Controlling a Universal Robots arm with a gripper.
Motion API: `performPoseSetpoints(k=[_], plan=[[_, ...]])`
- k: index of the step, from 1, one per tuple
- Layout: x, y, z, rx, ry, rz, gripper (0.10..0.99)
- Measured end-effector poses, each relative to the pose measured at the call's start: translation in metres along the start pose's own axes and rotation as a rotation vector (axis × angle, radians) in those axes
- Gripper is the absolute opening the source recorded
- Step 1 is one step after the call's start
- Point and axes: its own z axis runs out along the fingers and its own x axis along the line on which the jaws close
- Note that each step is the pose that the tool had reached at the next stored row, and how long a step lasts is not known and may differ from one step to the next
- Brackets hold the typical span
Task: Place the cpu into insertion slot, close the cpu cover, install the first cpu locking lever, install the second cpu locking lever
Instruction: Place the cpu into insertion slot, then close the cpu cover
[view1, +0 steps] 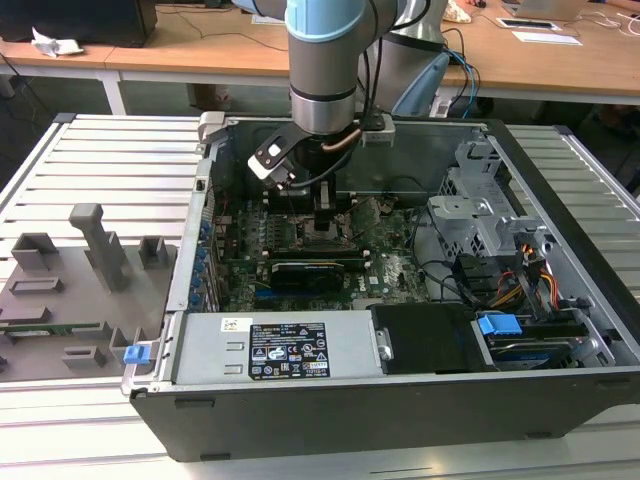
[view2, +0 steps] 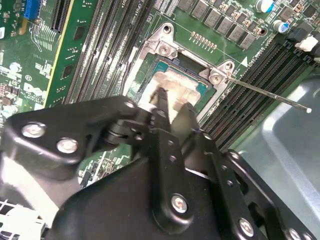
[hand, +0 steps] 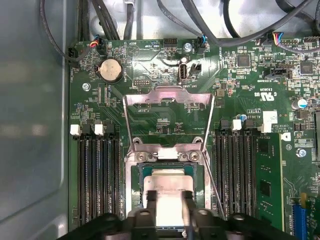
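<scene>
A coin battery (hand: 111, 70) sits on the green motherboard (hand: 235, 82); a grey power supply (view1: 285, 350) lies inside the open case (view1: 400, 420).

Looks like a robotics lab: open computer case (view1: 330, 420) on a slatted metal table (view1: 110, 160), grey fixture blocks (view1: 100, 245) alongside, wooden desks (view1: 180, 45) behind.

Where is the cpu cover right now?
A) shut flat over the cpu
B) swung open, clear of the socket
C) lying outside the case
B: in the first wrist view the cpu cover stands hinged back from the insertion slot, with the cpu bare in it.
</scene>
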Motion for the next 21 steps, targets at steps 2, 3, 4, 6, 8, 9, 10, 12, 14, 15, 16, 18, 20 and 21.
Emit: performPoseSetpoints(k=[2,3,4,6,8,9,10,12,14,15,16,18,20,21], plan=[[0.0,0.0,-0.0006,0.0,-0.001,0.0,0.216],[0.0,0.0,-0.0013,0.0,-0.002,0.0,0.106],[0.0,0.0001,-0.0018,0.0,-0.0029,0.0,0.106],[0.0,0.0001,-0.0024,0.0,-0.0038,0.0,0.106],[0.0,0.0002,-0.0031,0.0,-0.0044,0.0,0.106],[0.0,0.0002,-0.0035,0.0,-0.0045,0.0,0.106],[0.0001,0.0003,-0.004,0.0,-0.0044,0.0,0.106],[0.0001,0.0003,-0.0044,0.0,-0.0045,0.0,0.106],[0.0001,0.0003,-0.0054,0.0,-0.0047,0.0,0.106],[0.0001,0.0003,-0.0056,0.0,-0.0048,0.0,0.106],[0.0001,0.0004,-0.0061,0.0,-0.005,0.0,0.106],[0.0001,0.0005,-0.0073,0.0,-0.0048,0.0,0.106],[0.0002,0.0006,-0.0099,0.0,-0.0048,0.0,0.106],[0.0002,0.0008,-0.0116,0.0,-0.0057,0.0,0.106]])
